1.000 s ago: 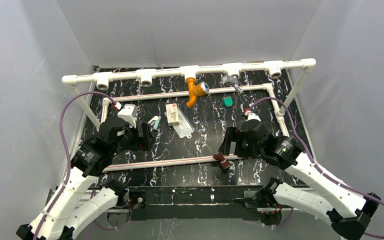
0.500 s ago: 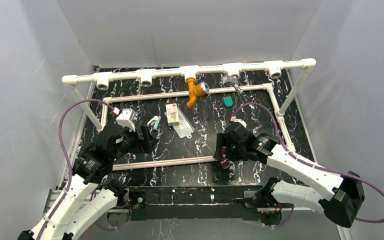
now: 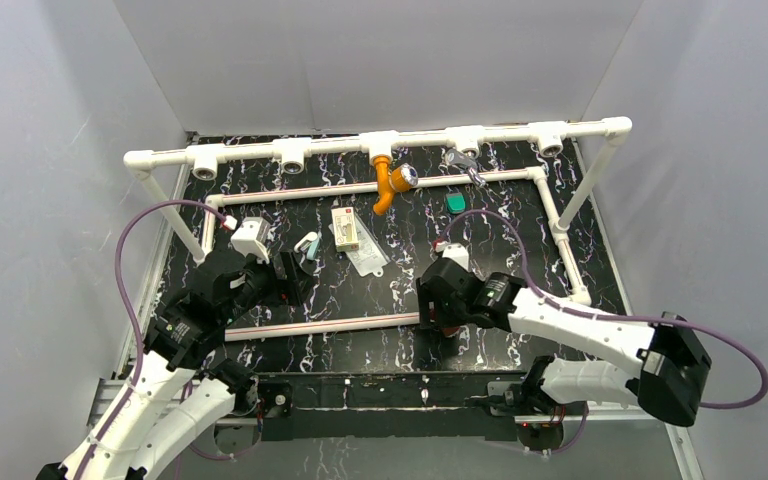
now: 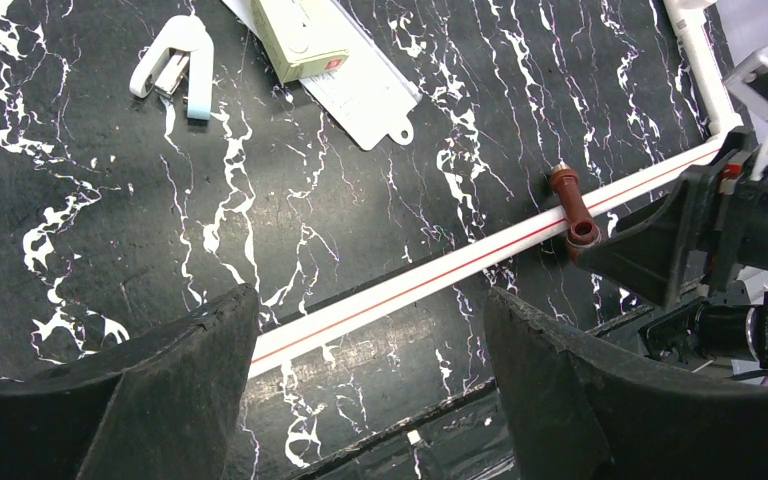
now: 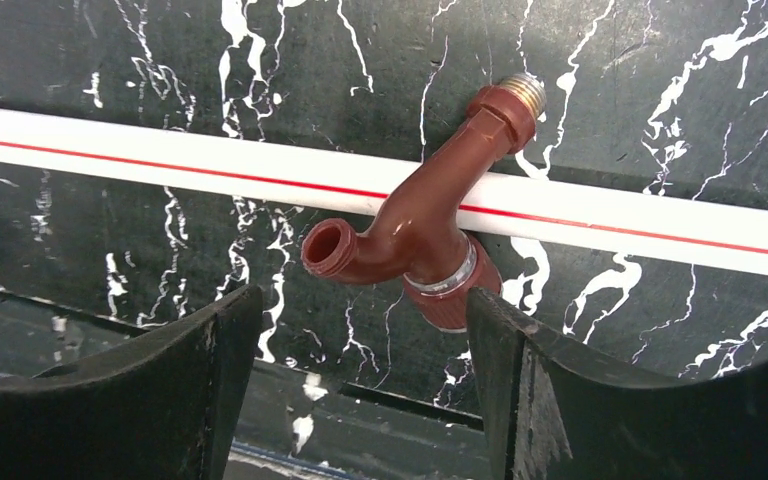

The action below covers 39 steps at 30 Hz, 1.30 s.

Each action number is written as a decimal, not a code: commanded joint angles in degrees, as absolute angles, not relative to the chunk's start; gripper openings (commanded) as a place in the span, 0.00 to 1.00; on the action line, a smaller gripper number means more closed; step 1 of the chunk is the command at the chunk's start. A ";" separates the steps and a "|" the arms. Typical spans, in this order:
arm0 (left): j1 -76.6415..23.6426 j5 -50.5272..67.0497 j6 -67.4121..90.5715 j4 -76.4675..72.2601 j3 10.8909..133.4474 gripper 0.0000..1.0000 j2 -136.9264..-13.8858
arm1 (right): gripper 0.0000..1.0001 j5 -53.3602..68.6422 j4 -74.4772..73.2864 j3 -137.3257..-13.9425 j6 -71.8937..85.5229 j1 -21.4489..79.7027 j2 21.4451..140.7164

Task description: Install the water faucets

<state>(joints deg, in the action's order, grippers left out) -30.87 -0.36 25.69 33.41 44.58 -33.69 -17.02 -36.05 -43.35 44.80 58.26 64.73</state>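
Note:
The dark reddish-brown faucet (image 5: 420,240) lies across the near white pipe (image 5: 160,160), threaded end pointing away, spout mouth to the left. It also shows in the left wrist view (image 4: 572,210). My right gripper (image 5: 360,300) is open and hangs just above it, one finger on each side, not touching; in the top view the gripper (image 3: 440,300) covers most of the faucet. The orange faucet (image 3: 390,183) hangs from the middle tee of the back pipe. My left gripper (image 4: 370,295) is open and empty above the near pipe, left of centre (image 3: 295,275).
A white pipe frame (image 3: 260,152) with several tee fittings rings the black marbled board. A green block (image 3: 455,203), a cream box (image 3: 344,228) on a clear bag, a white clip (image 3: 307,243) and a grey metal part (image 3: 463,163) lie on the board.
My right gripper has swung left and down over the reddish-brown faucet, which has stayed on the near pipe. My left gripper barely moved. Both stayed open.

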 commanded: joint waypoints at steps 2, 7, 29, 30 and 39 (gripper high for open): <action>-30.92 0.00 25.93 33.06 44.19 0.80 -33.33 | 0.79 -25.82 -36.03 -47.22 44.60 61.85 68.56; -30.93 0.00 25.95 33.06 44.14 0.80 -33.27 | 0.72 -30.47 -37.66 -49.11 45.47 65.03 71.37; -30.94 -0.09 26.04 33.12 44.12 0.80 -32.87 | 0.55 -40.81 -46.55 -55.68 49.83 71.23 82.63; -30.92 -0.09 26.02 33.06 44.05 0.80 -32.87 | 0.55 -41.05 -46.71 -55.90 49.83 71.30 83.05; -30.93 -0.09 26.04 33.08 44.11 0.80 -32.78 | 0.49 -42.92 -48.08 -57.14 50.74 71.85 86.25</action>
